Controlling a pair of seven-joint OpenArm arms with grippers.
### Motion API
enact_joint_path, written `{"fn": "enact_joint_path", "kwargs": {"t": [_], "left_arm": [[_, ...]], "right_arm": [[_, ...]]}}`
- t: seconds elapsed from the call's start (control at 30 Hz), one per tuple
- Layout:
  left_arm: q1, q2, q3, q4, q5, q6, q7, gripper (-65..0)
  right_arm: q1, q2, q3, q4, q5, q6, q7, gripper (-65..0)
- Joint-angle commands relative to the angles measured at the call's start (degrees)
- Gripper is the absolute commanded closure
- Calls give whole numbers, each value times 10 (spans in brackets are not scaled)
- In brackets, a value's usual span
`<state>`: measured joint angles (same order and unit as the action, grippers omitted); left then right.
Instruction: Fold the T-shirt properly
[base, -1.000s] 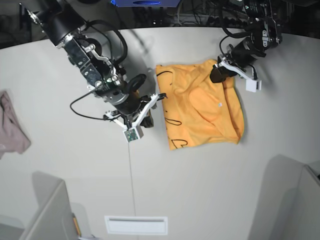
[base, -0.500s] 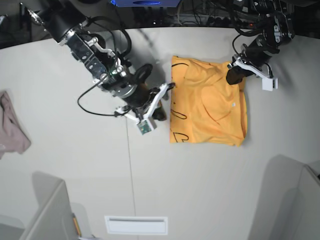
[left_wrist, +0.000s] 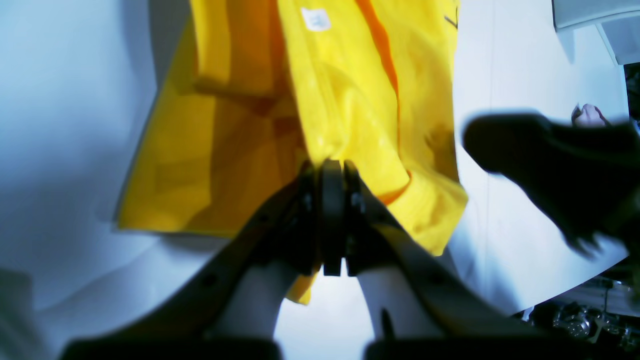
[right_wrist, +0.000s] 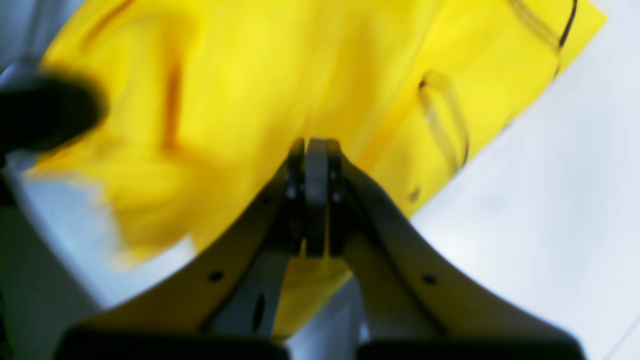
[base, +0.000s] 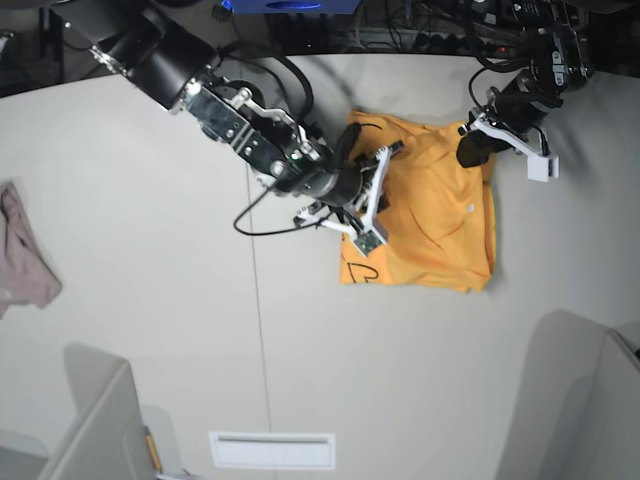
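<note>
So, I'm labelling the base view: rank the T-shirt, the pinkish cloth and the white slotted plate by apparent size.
1. T-shirt, clearly largest.
2. White slotted plate.
3. Pinkish cloth, though it is cut off at the frame edge, so 2 and 3 are unsure.

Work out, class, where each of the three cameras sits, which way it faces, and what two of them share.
Base: overhead, looking down on the table, both arms and the T-shirt.
Left wrist: behind the left gripper, facing along its shut jaws, clamped on the T-shirt's edge.
Right wrist: behind the right gripper, jaws shut on the T-shirt, black print visible.
Shared: every view shows the T-shirt; base and left wrist both catch the pinkish cloth.
</note>
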<state>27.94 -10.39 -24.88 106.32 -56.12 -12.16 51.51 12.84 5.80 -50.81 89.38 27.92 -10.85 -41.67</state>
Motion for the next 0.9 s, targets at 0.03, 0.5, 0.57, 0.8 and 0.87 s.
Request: {"fn": "enact_joint_path", "kwargs": {"t": [0.03, 0.5, 0.57, 0.8, 0.87], "left_arm": [[1, -6, -3, 9, -11, -5, -10, 0], [10, -6, -31, 9, -11, -5, -10, 0], [12, -6, -30, 9, -11, -5, -10, 0], [7, -6, -31, 9, -11, -5, -10, 0], [7, -6, -32, 9, -11, -5, -10, 0]], "right_arm": [[27, -25, 2, -36, 0, 2, 12, 0], [63, -29, 26, -82, 1, 7, 33, 0], [62, -29, 23, -105, 1, 9, 36, 0], [50, -28, 23, -151, 0, 10, 51, 0], [49, -25, 23, -155, 0, 10, 51, 0]]}}
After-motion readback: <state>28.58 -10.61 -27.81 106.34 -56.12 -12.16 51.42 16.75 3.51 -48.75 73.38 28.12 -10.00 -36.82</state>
